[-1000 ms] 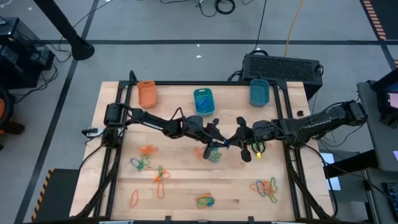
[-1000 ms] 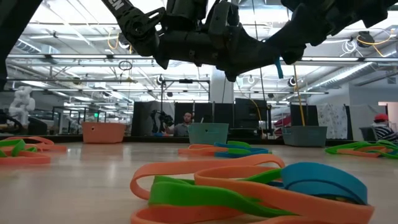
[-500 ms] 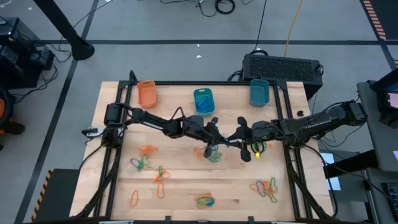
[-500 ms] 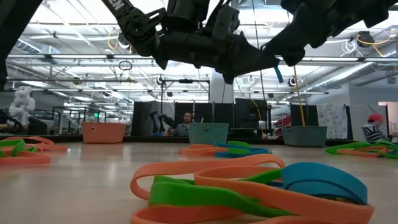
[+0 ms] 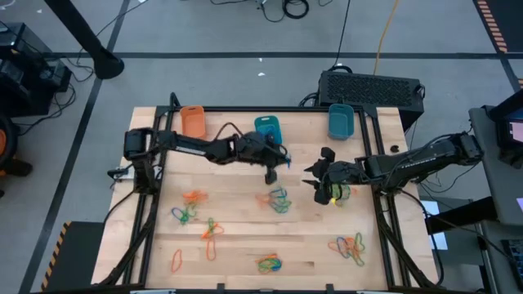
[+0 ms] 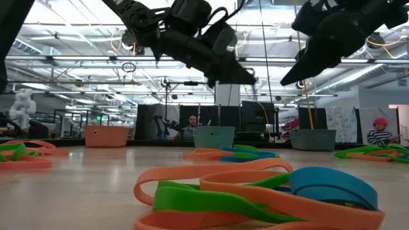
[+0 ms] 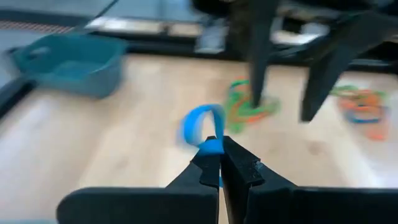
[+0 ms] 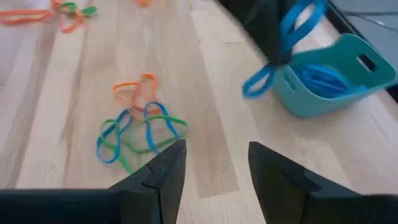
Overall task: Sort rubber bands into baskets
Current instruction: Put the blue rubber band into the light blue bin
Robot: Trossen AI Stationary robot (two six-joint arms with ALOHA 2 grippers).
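Left gripper sits at upper centre of the high view, just below the middle teal basket; its fingers are pinched tight on a blue rubber band, which loops up from the tips in the left wrist view. Same band hangs from that gripper in the right wrist view, dangling in front of the middle teal basket, which already holds blue bands.

Right gripper is right of centre in the high view, fingers spread apart and carrying nothing; a yellow-green cluster lies on the table under its body, behind the fingers. Right wrist view looks down between the parted fingers at a tangle of orange, blue and green bands on the wooden table.

Baskets line the top edge of the table: orange basket upper left, middle teal one, second teal basket upper right. Loose band clusters are scattered over the lower half: centre pile, left piles, lower-right pile. Low view foreground: orange, green and blue bands, both arms overhead.
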